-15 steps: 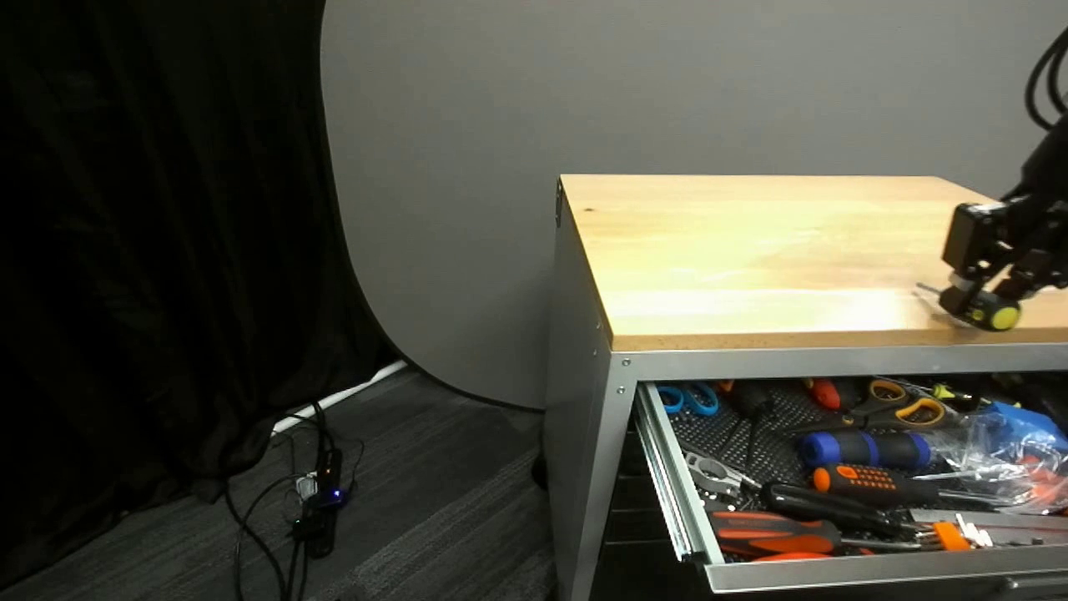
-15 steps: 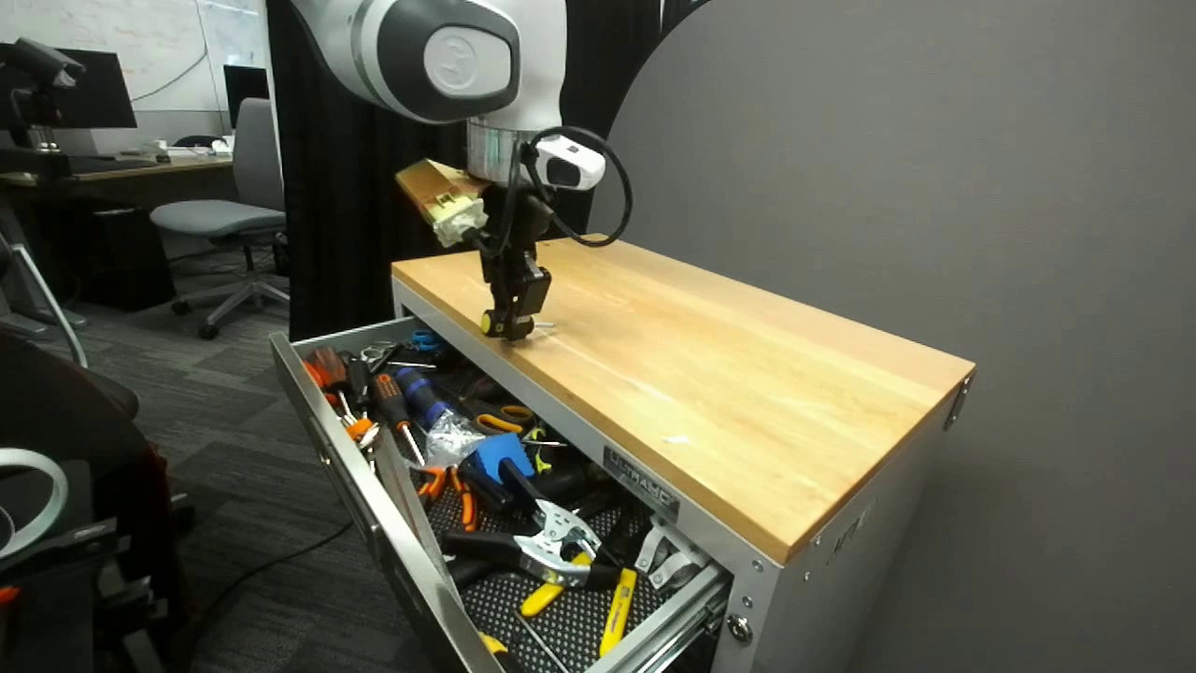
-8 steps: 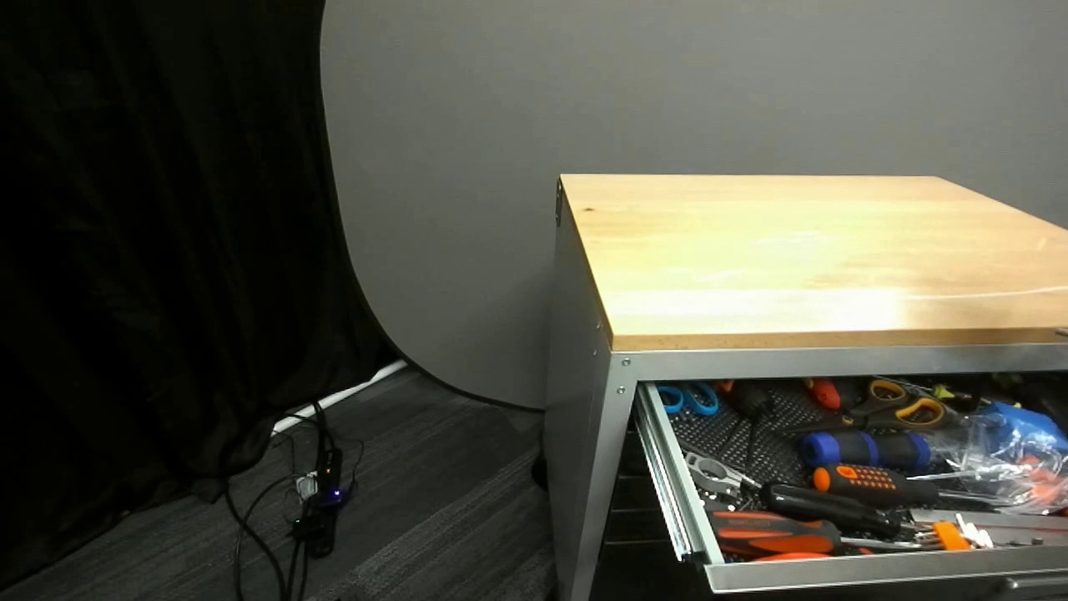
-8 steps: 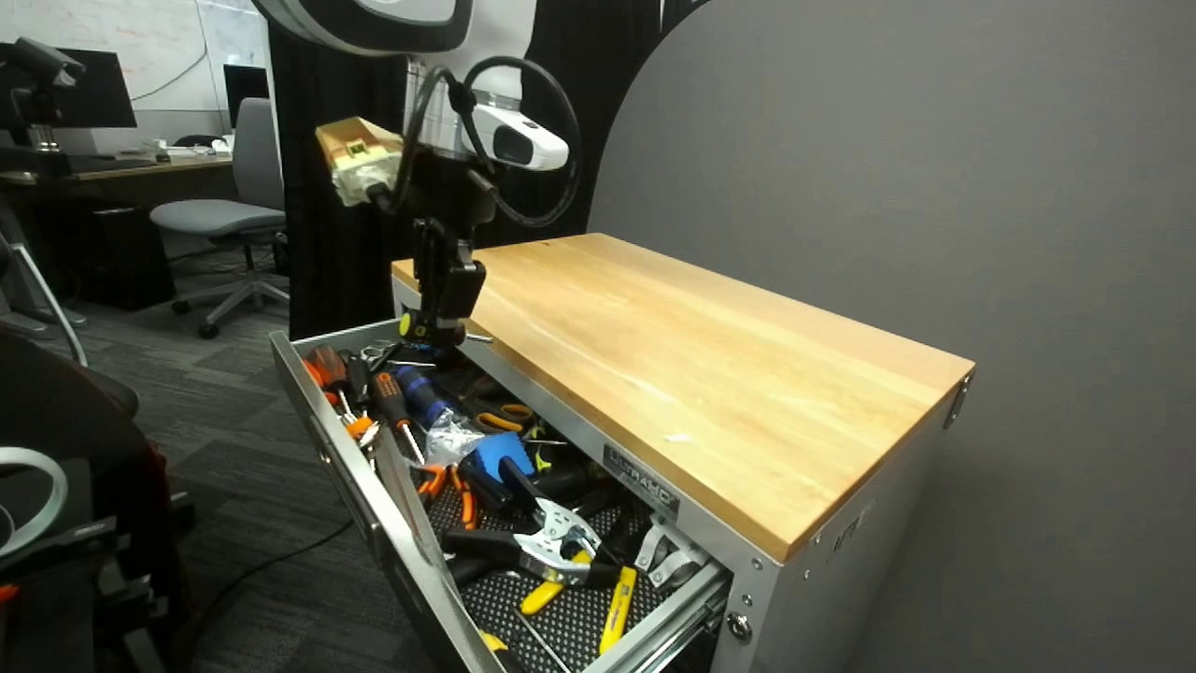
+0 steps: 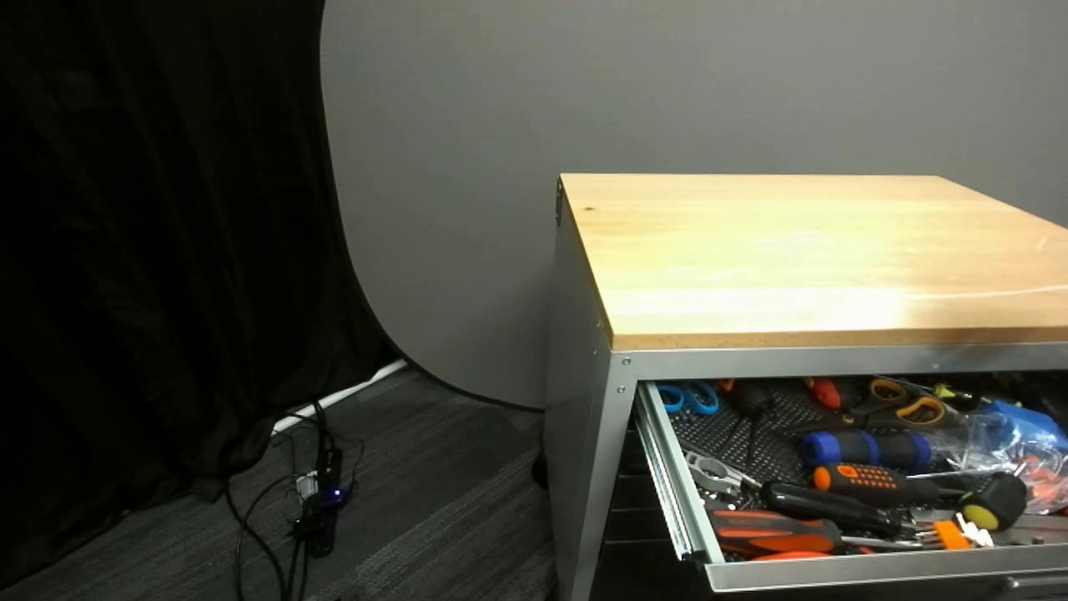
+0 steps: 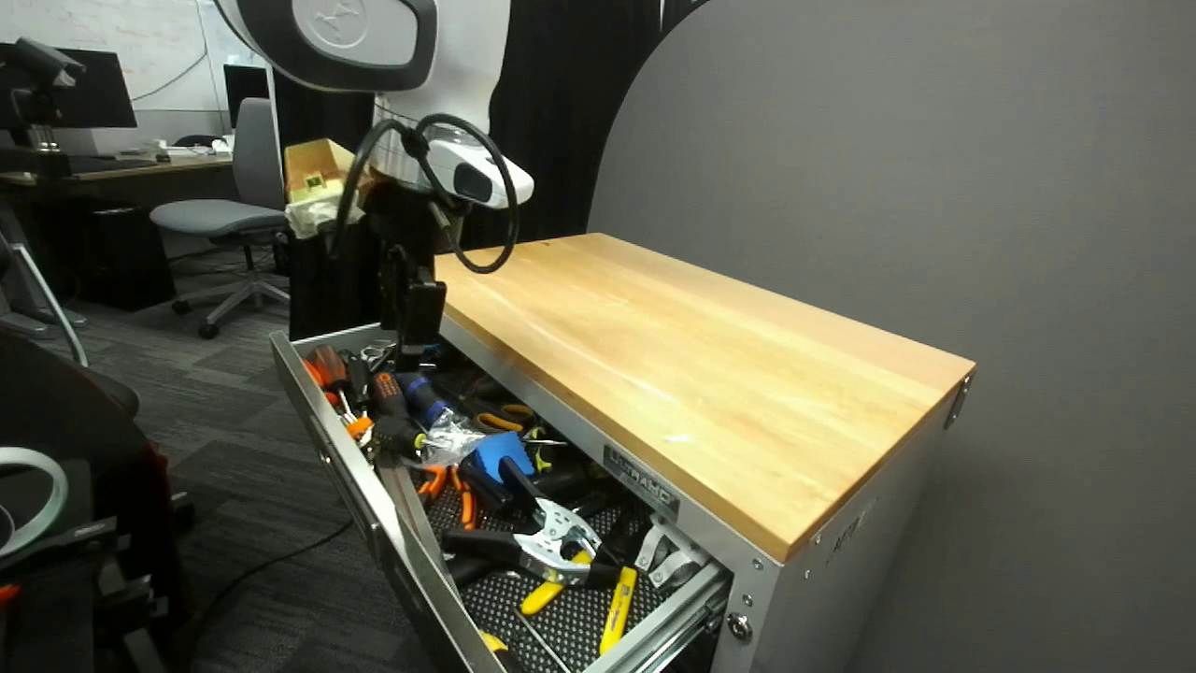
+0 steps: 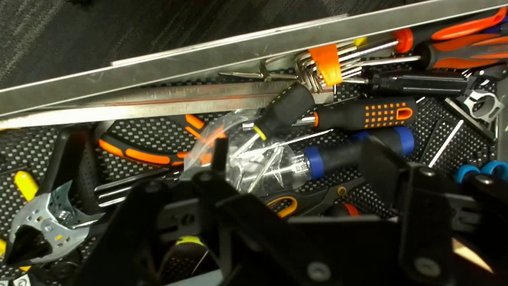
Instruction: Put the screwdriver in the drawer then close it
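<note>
The drawer [image 5: 884, 569] juts past the edge of the counter [image 5: 834, 259]; the screwdriver [image 7: 285, 109] lies inside near the front wall [image 7: 222, 56], handle overlapping the ruler [image 7: 178, 105]; fingers [image 7: 383, 171] hang wide apart above

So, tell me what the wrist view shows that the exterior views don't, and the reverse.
Only the wrist view: the gripper visibly open, and graduation marks on the metal ruler.
Only the exterior views: the black curtain and grey backdrop.
Shared: the open drawer, with the stubby screwdriver and an orange hex-key holder lying in it.
</note>
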### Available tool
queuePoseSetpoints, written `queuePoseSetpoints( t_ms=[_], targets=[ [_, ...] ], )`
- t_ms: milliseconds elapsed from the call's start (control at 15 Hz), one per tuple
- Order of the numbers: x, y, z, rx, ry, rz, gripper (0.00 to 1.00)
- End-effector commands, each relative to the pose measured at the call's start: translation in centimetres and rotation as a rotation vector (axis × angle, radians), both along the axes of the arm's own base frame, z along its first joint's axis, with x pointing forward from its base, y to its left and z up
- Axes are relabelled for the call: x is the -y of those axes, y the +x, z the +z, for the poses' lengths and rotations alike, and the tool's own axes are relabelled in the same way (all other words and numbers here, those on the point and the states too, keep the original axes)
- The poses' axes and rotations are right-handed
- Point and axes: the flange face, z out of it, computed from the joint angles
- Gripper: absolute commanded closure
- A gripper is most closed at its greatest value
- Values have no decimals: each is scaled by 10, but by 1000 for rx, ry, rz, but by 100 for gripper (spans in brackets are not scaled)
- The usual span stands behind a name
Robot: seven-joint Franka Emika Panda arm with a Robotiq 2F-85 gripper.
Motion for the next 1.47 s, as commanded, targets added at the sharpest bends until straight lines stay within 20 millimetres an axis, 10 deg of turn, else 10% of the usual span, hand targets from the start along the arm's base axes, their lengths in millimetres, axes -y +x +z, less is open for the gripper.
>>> queuePoseSetpoints(
  t_ms=[0, 400, 467, 600, 1133, 1400],
  targets=[
    [8, -13, 3, -157, 56, 67, 0],
    [51, -48, -23, -505, -3, 131, 1],
    [53, -52, -34, -507, -32, 124, 26],
    [56, -57, -53, -488, -56, 95, 28],
    [50, -45, -91, -176, -59, -48, 93],
    [42, -37, -94, -61, -51, -64, 100]
  ],
)
